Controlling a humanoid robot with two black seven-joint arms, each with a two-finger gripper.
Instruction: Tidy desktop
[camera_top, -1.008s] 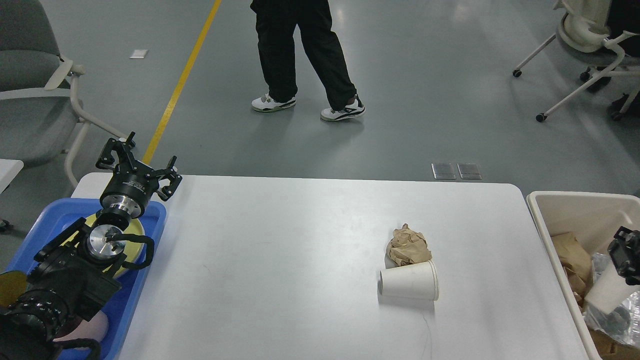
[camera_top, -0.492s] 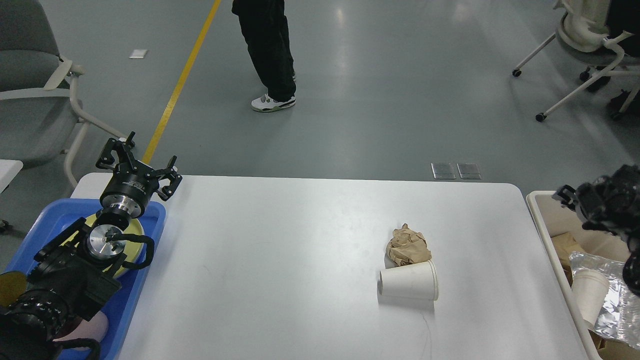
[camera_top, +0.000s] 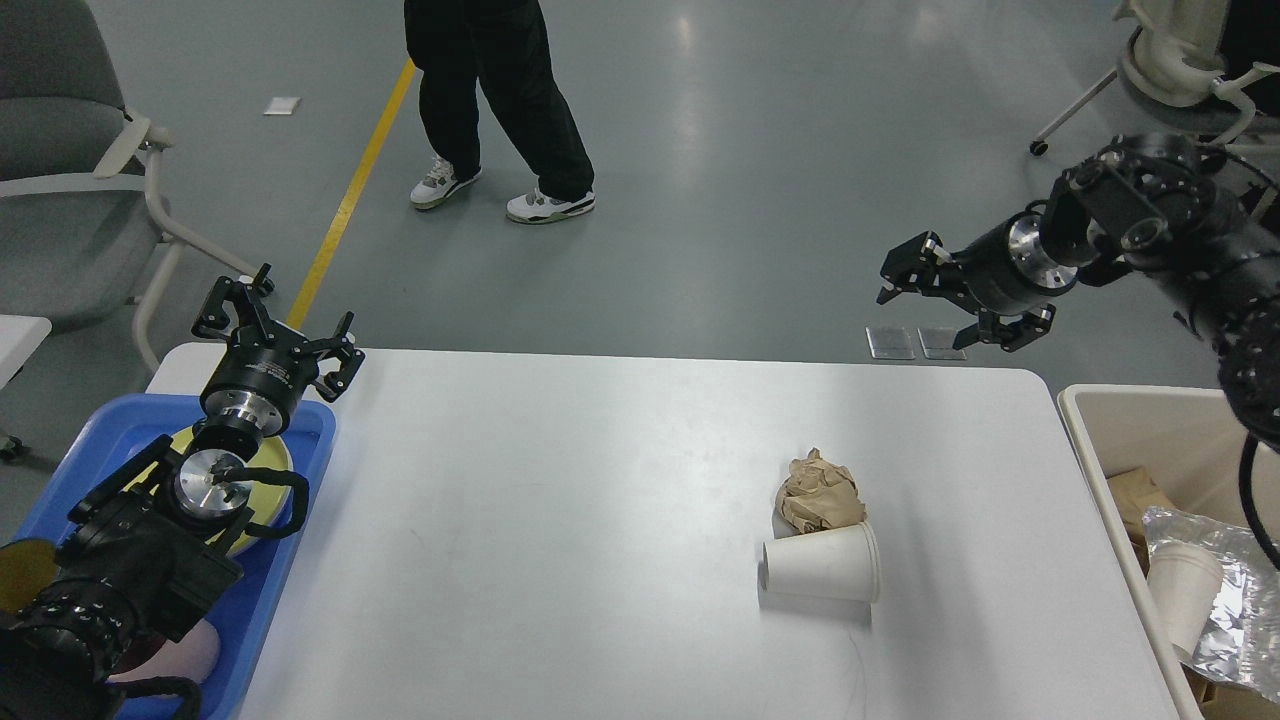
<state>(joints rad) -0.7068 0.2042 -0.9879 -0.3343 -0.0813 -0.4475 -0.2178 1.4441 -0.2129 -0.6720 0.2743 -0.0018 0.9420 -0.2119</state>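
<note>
1. You are looking at the wide white rectangular desktop (camera_top: 560, 520), lying straight ahead and nearly bare.
2. Near its right edge, a white paper cup (camera_top: 822, 563) is lying on its side, touching a crumpled brown paper ball (camera_top: 818, 490); both are awaiting removal.
3. Right of the desktop, the beige rectangular bin (camera_top: 1100, 410) is holding discarded rubbish.
4. The right gripper (camera_top: 935, 310) is hovering spread and empty beyond the far edge.
5. The left gripper (camera_top: 278, 320) is hanging spread and empty over the blue plastic tray (camera_top: 310, 440).

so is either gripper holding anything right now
No, nothing is held. The left gripper is open above the blue tray, and the right gripper is open in the air past the desktop, nothing between its fingers.
</note>
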